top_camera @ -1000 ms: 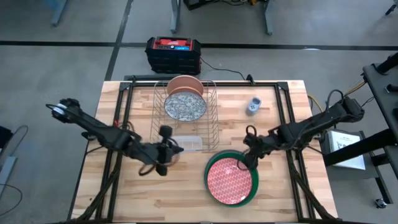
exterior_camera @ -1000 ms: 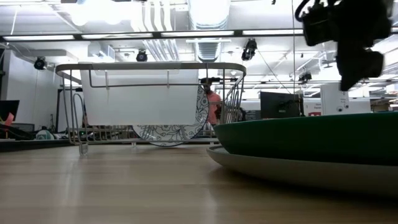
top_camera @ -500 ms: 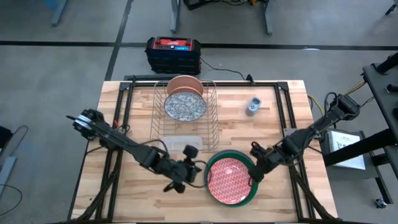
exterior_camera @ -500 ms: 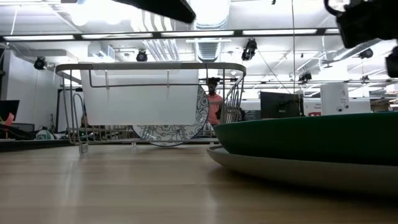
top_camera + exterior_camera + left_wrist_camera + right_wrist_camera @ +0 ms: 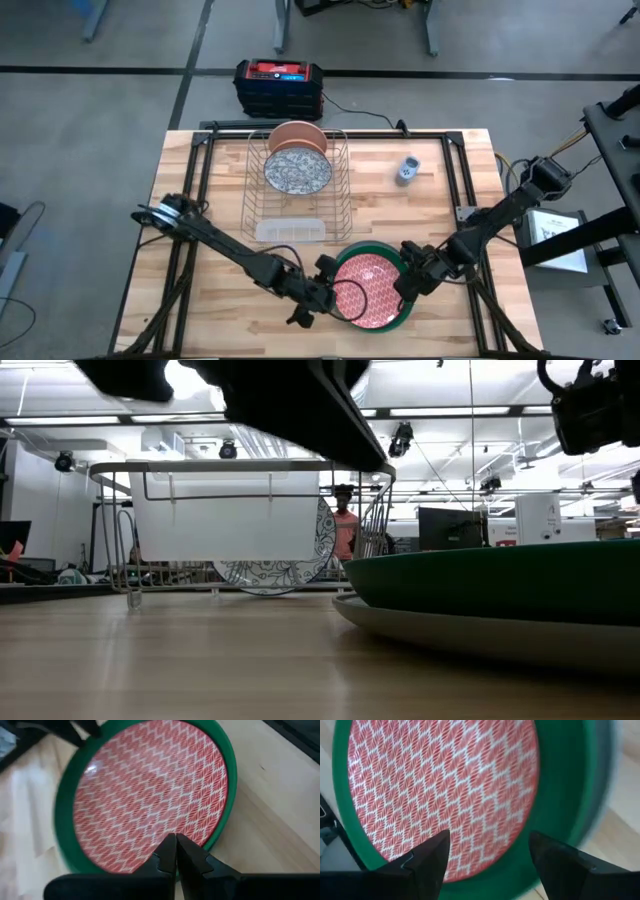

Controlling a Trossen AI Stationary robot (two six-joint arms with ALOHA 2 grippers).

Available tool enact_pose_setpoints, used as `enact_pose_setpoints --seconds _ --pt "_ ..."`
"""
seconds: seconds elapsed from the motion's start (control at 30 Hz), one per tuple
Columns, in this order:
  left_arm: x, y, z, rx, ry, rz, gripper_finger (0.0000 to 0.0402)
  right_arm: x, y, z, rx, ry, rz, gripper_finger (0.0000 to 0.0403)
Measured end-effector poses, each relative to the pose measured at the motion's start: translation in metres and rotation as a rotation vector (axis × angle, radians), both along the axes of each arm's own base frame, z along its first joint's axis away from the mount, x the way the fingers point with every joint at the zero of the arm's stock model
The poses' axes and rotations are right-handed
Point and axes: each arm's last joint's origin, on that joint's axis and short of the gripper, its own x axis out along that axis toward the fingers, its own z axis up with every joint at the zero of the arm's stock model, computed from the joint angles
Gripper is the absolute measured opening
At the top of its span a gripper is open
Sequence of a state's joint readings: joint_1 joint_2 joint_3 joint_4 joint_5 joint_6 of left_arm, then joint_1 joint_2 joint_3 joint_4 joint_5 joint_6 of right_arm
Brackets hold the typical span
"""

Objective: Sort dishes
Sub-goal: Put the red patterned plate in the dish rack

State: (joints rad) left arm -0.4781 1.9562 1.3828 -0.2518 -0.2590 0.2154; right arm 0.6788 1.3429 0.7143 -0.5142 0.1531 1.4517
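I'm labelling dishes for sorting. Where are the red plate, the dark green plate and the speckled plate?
red plate [image 5: 368, 290], high view, its patterned centre.
dark green plate [image 5: 406, 306], high view, its right rim.
speckled plate [image 5: 297, 171], high view, its face, in the rack.

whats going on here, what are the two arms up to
A two-arm robot is sorting plates. The left gripper, shut, and the right gripper, open, sit at opposite edges of the red plate, which lies in the green plate on the table. Neither holds anything. The pink plate and speckled plate stand in the wire rack.
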Motion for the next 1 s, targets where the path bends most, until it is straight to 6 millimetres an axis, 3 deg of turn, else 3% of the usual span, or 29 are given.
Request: enact_pose_setpoints --seconds 0.37,0.67,1.0 --pt "0.021 -0.012 -0.042 -0.030 0.062 0.014 0.0000 0.012 0.011 -0.030 -0.053 0.054 0.009 0.0264" --pt "0.029 -0.012 -0.058 -0.119 0.081 -0.002 0.0000 0.025 0.019 -0.043 -0.058 -0.028 0.018 0.0261" --pt "0.034 -0.009 -0.069 -0.116 0.076 0.009 0.0000 0.027 0.017 -0.045 -0.117 -0.117 -0.027 0.0215"
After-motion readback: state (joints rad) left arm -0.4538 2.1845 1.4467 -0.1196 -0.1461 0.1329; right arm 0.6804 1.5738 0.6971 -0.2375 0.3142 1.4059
